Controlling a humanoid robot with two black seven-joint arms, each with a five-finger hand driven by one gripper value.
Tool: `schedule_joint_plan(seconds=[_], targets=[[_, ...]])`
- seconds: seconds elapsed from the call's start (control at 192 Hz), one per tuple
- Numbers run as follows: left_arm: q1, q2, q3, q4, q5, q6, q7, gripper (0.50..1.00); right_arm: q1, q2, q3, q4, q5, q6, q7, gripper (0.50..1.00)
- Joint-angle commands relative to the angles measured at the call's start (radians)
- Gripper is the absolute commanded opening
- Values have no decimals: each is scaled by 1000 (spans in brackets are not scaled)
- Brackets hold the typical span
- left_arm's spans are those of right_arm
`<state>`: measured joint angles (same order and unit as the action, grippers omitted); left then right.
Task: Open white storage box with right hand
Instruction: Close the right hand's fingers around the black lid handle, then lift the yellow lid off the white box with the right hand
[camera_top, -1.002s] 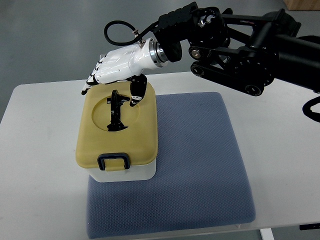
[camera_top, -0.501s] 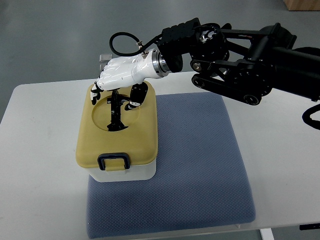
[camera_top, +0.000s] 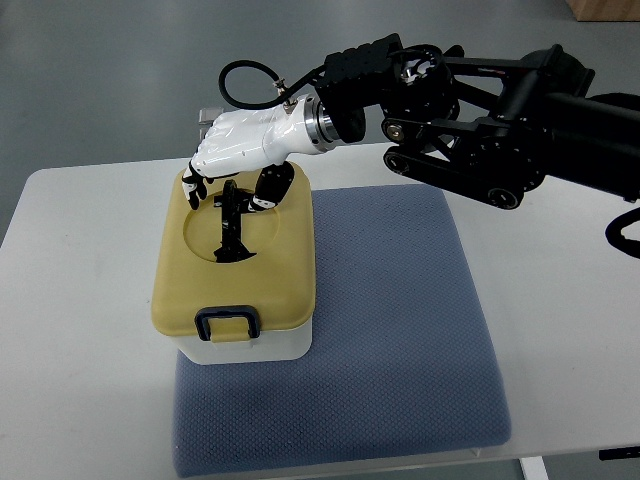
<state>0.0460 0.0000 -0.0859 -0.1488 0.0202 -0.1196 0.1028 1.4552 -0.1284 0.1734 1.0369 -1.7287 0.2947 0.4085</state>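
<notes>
The box (camera_top: 236, 285), its yellow lid (camera_top: 270, 270) shut, sits left of centre on the blue mat (camera_top: 400, 330) on the counter (camera_top: 80, 330). To open it well, the fingers should close fully round the black handle (camera_top: 231, 225) before lifting straight up. The right hand (camera_top: 235, 160) reaches in from the upper right, palm down, its fingers curled over the handle's far end, not clearly gripping.

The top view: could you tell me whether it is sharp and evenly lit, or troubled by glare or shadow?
Top view: sharp throughout, lighting soft and even; the right hand casts only a faint shadow on the yellow lid; no strong glare, just small highlights on the metal wrist ring.
</notes>
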Motion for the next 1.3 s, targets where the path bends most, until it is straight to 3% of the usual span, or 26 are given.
schedule_joint_plan(seconds=[0.0, 0.23, 0.412, 1.043, 1.294], targets=[[2, 0, 0, 0, 0, 0, 0, 1000, -1, 1, 0, 0, 0, 0, 1, 641], [0, 0, 0, 0, 1, 0, 0, 1000, -1, 1, 0, 2, 0, 0, 3, 547], [0, 0, 0, 0, 0, 0, 0, 1000, -3, 3, 0, 5, 0, 0, 6, 500], [0, 0, 0, 0, 0, 0, 0, 1000, 11, -17, 35, 8, 20, -46, 12, 500], [0, 0, 0, 0, 0, 0, 0, 1000, 8, -86, 143, 9, 32, -46, 13, 500]])
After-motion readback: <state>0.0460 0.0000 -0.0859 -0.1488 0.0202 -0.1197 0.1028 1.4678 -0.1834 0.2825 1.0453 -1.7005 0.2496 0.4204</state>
